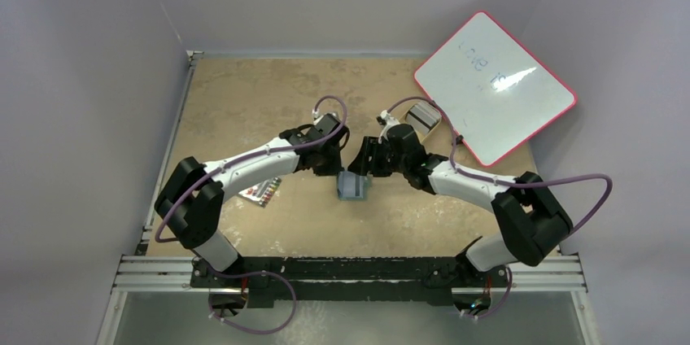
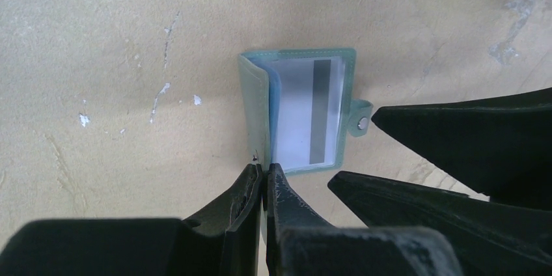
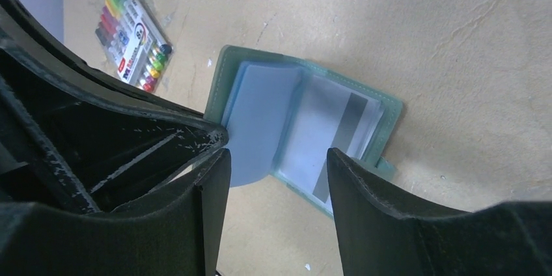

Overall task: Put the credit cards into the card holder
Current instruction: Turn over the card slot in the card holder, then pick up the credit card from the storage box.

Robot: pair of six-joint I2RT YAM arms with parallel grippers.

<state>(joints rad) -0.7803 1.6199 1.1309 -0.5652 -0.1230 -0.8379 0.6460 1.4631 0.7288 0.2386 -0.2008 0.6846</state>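
Where the two arms meet at mid-table, a small dull-green folding wallet (image 2: 257, 107) lies open on the scuffed tan tabletop (image 1: 244, 93). A pale card (image 2: 303, 113) with a dark stripe sits inside its clear sleeve. At the wallet's far corner the left gripper (image 2: 263, 181) is clenched tight; whether it nips the cover is hard to tell. Above, the right gripper (image 3: 276, 152) hangs with jaws spread, grasping nothing. A pack of coloured markers (image 3: 133, 28) lies to one side; farther back are a tan oval tray (image 1: 423, 117) and a red-rimmed whiteboard (image 1: 494, 85).
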